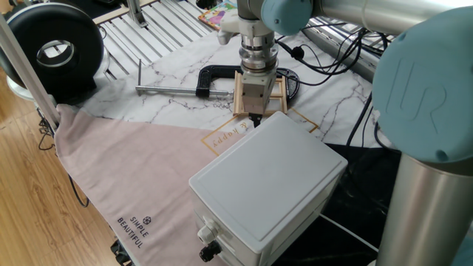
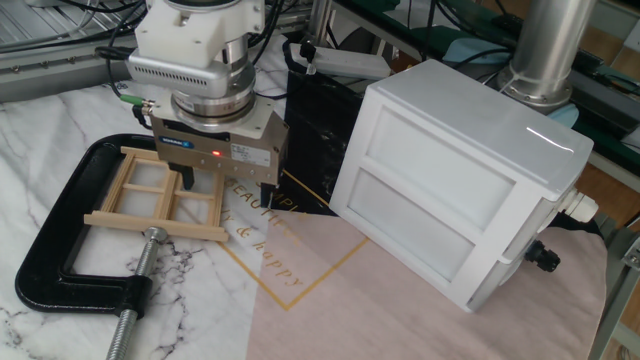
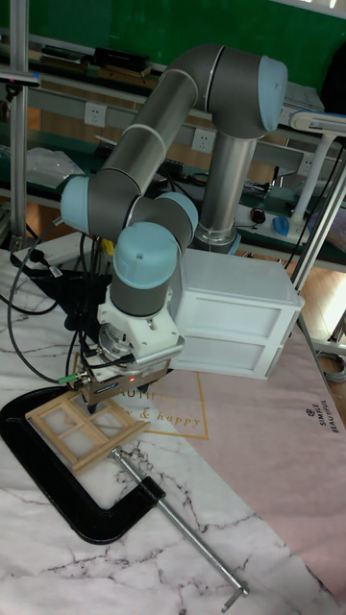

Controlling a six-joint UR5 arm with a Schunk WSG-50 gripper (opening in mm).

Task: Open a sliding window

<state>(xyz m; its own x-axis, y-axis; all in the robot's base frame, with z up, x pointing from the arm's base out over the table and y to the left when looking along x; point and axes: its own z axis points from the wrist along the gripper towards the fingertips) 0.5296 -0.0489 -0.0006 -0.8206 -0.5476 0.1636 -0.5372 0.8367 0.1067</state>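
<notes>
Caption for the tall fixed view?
UR5 gripper poised at the wooden sliding window, which a black C-clamp curves around on the marble table.
</notes>
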